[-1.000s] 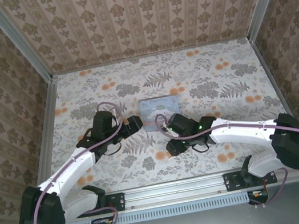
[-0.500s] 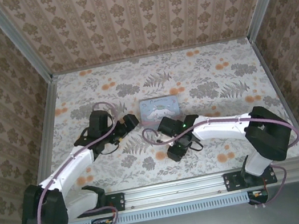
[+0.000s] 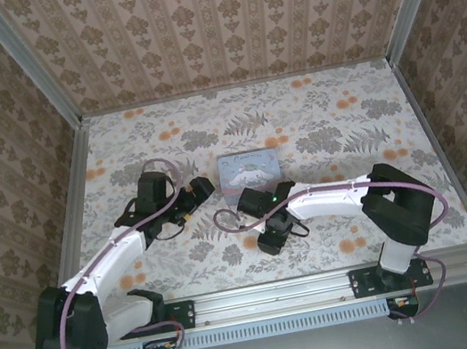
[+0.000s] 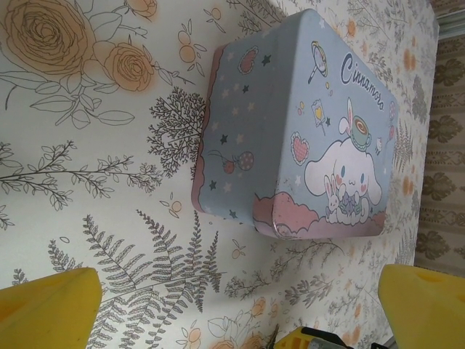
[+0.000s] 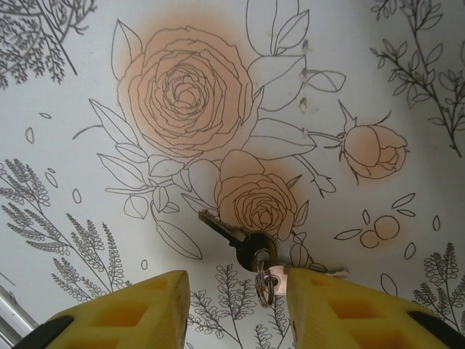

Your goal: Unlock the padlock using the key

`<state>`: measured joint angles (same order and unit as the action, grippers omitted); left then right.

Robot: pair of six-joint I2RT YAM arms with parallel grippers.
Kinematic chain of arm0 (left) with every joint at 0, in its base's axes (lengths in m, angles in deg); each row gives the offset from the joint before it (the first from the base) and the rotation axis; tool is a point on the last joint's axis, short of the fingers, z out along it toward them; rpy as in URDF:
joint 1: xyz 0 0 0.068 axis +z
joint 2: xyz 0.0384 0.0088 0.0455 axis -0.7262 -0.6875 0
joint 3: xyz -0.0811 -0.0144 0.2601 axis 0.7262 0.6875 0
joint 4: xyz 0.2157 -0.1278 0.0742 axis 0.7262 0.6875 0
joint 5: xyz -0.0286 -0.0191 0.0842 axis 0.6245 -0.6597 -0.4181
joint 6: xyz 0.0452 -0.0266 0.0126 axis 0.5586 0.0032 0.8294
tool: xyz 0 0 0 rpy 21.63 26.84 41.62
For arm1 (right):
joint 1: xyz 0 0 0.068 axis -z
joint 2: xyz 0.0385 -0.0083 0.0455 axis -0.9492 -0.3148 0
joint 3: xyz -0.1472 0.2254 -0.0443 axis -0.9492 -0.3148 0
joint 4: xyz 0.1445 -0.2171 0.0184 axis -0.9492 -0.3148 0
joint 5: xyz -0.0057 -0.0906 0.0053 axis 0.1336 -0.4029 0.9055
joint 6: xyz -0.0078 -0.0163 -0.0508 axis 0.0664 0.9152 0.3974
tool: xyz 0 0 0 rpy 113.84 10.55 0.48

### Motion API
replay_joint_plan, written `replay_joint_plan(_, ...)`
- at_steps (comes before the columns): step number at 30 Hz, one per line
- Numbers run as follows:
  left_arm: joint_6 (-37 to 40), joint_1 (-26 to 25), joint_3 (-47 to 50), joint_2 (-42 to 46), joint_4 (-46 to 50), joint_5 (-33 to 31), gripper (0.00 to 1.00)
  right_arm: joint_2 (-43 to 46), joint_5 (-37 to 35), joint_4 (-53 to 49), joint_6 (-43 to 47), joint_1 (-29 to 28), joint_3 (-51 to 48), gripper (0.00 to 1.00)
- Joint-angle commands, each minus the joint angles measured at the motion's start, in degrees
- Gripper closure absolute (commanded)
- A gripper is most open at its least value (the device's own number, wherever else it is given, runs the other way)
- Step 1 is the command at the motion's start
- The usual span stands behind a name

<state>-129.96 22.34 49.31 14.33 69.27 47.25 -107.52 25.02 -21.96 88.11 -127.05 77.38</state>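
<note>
Yellow fingers (image 5: 131, 313) of your right end effector (image 5: 232, 282) stand on each side of the small dark key (image 5: 234, 238), which lies flat on the flowery worktop (image 5: 73, 109) at the bottom middle of the right wrist frame. In the last second this arm came down and its jaws came closer, but they are part open and not yet pinching, so the grab looks next. Your left end effector (image 4: 236, 309) is wide open, holding nothing, facing the blue-pink tin (image 4: 290, 123).
</note>
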Motion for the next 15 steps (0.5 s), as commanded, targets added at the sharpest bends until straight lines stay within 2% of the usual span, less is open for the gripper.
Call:
replay_joint_plan(1, -0.6, 0.4, -0.4, -0.2, -0.2, 0.5, 0.0, -1.2, -1.7, -2.7, 1.2, -0.5, 1.4, 0.59)
replay_joint_plan(8, -0.7, 0.4, -0.1, -0.2, -0.8, 0.6, 0.0, -3.4, -4.0, -3.9, 1.1, -1.1, 3.2, 0.6)
replay_joint_plan(15, -0.7, 0.4, 0.1, 0.5, -0.3, 0.8, 0.0, -1.3, -5.9, -4.8, 1.2, -1.5, 5.0, 0.58)
